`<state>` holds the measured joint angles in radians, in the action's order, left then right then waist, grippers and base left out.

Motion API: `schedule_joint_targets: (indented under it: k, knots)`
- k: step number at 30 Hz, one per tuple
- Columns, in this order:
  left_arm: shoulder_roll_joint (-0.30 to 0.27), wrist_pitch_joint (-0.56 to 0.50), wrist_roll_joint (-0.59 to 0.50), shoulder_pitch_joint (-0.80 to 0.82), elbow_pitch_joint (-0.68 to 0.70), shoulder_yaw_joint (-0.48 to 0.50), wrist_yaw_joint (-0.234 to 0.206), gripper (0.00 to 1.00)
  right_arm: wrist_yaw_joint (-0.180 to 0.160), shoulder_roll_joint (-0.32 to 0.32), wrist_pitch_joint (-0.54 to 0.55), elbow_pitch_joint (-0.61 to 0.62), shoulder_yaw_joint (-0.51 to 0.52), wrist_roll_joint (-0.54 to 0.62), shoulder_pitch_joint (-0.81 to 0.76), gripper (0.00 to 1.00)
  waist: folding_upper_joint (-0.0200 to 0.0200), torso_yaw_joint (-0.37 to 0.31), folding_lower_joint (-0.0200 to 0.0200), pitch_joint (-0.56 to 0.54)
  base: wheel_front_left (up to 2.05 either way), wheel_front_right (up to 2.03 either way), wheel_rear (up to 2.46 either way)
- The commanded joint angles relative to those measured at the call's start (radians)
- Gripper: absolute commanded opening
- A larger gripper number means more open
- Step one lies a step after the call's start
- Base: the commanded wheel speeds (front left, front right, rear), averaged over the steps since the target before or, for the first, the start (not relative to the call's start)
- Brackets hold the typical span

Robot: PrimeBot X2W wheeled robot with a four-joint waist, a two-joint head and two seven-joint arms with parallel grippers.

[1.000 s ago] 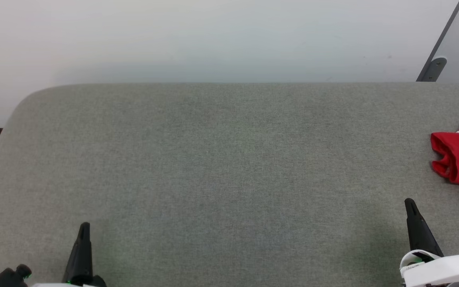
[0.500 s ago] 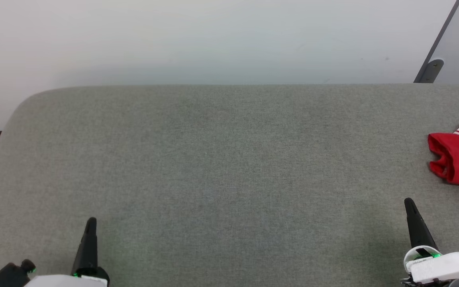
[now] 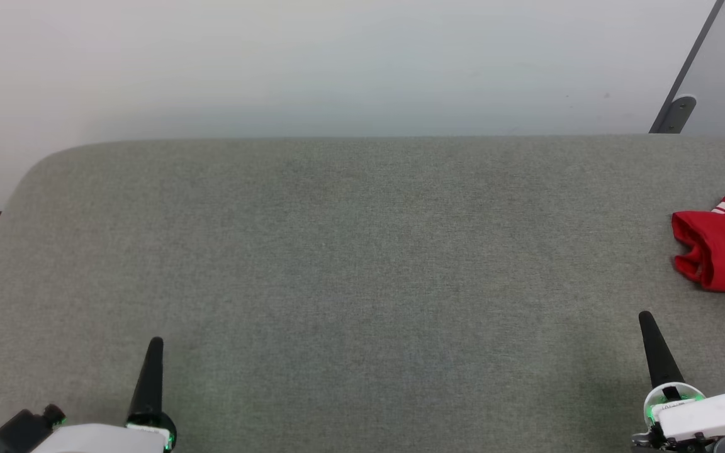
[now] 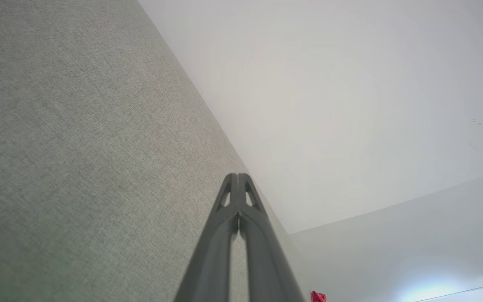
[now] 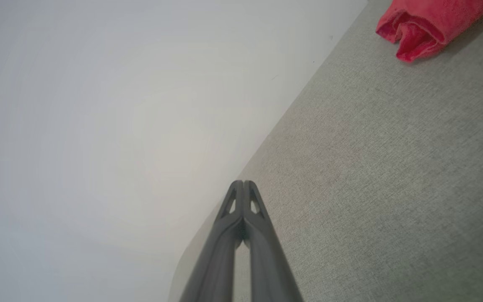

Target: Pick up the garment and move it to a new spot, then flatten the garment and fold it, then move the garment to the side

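Head view is showing the grey padded table (image 3: 362, 264) spreading wide, with the garment (image 3: 724, 251) lying bunched at the table's right edge. Being soft, light cloth, it is probably going to sag and slip, so pinching the thick rolled fold facing the table's middle is looking safest. The right gripper (image 3: 647, 321) is hovering over the table's near right part, near the garment but apart from it, fingers pressing together, holding nothing. The left gripper (image 3: 155, 345) is hovering over the table's near left, likewise closed and empty.
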<state>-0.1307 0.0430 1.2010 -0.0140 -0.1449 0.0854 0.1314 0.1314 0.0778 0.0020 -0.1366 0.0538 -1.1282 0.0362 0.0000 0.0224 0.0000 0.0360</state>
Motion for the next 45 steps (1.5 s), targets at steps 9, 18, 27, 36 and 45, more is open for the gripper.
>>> schedule_joint_targets:
  k: [9,18,27,36,45]
  knots:
    - [0.01,-0.028,0.091,0.04,-0.014,0.004,-0.001,0.0,-0.001,0.002,0.019,-0.016,0.007,-0.109,0.03,0.0,0.0,-0.003,0.0,-0.005,0.0,0.0,0.0]
    - [0.02,-0.051,0.16,0.058,-0.032,0.005,-0.001,0.0,-0.001,0.0,0.033,-0.035,0.013,-0.191,0.039,0.0,0.0,-0.007,0.0,-0.01,0.0,0.0,0.0]
    - [0.03,-0.071,0.216,0.072,-0.046,0.006,-0.001,0.0,-0.001,-0.002,0.045,-0.05,0.018,-0.258,0.045,0.0,0.0,-0.009,0.0,-0.014,0.0,0.0,0.0]
    - [0.043,-0.094,0.282,0.089,-0.063,0.007,-0.001,0.0,-0.001,-0.004,0.059,-0.068,0.022,-0.334,0.057,0.0,0.0,-0.013,0.0,-0.019,0.0,0.0,0.0]
    - [0.051,-0.111,0.329,0.1,-0.077,0.009,-0.001,0.0,-0.001,-0.006,0.07,-0.081,0.026,-0.391,0.061,0.0,0.0,-0.016,0.0,-0.023,0.0,0.0,0.0]
